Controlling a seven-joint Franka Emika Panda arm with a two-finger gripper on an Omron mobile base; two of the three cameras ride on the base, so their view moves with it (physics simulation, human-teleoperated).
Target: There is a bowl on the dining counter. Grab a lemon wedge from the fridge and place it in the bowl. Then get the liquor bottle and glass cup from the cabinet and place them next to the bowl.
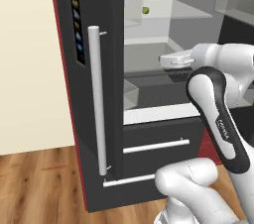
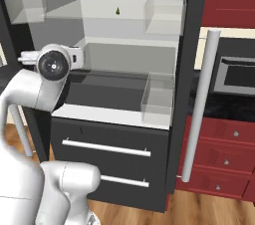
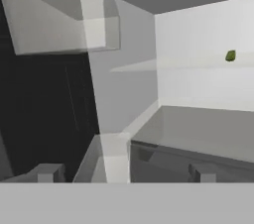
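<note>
Standing wide open and empty, the white arm's two-finger gripper (image 3: 124, 171) faced the tall dark grey fridge (image 1: 94, 94), apparently readied to reach inside. The tiny yellow-green lemon wedge (image 3: 230, 56) sat on an upper pale shelf, well above the hand.

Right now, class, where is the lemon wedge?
The lemon wedge sits on an upper glass shelf inside the open fridge, near the back wall, above and beyond the open gripper.
</note>
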